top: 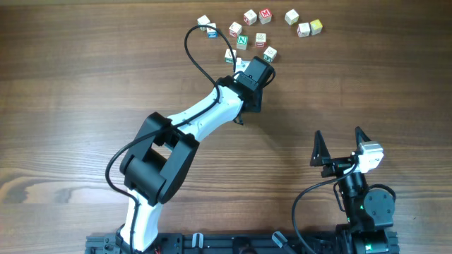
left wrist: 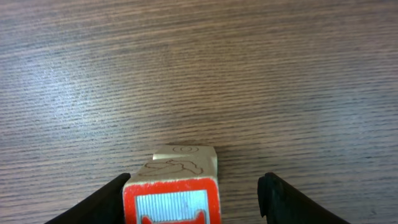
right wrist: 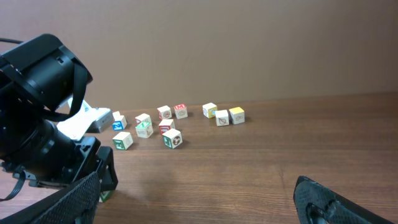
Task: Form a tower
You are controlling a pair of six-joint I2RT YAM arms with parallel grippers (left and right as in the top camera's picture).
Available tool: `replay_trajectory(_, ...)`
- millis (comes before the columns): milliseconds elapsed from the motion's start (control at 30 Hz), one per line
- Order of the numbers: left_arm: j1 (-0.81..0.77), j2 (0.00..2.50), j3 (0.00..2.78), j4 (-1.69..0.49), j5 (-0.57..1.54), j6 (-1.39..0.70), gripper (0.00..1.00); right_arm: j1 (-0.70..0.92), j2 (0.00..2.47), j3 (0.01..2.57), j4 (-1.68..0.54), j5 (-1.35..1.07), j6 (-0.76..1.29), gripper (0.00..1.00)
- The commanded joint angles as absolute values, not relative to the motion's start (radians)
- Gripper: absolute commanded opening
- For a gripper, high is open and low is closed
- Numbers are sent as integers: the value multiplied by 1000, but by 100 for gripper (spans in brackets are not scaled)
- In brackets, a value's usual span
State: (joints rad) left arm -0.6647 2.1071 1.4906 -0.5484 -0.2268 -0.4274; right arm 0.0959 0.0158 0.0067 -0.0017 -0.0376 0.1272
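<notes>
The table (top: 70,77) carries all items. The left arm (top: 191,120) extends toward the far edge. Right gripper (top: 340,144): near the front edge, jaws fully spread, empty. Left gripper (left wrist: 196,182): jaws part-open astride the tower (left wrist: 171,198), left finger at its side, right finger clear of it. The tower stands near the table's middle, in front of the loose cubes (top: 265,15).

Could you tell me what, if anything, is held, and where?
Nothing is gripped: the red-framed cube sits inside the left pincer, a gap at one finger; the right pincer is empty.
</notes>
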Motion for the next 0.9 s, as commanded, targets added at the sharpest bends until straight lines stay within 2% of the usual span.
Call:
replay_trajectory(0,-656,2132,1477,-544,-229,-427,65,102,16,6,1,-51,124,100)
replay_trajectory(200,-656,2132,1476,-542,-230,-427,58,102,16,6,1,-51,124,100)
replay_trajectory(433,-656,2132,1474,-541,-233,-427,55,102,16,6,1,-51,124,100)
replay_trajectory(667,-656,2132,1474,-541,-234,-427,43,102,16,6,1,-51,124,100)
replay_trajectory(867,-656,2132,1474,-541,-234,-427,42,102,16,6,1,-51,124,100)
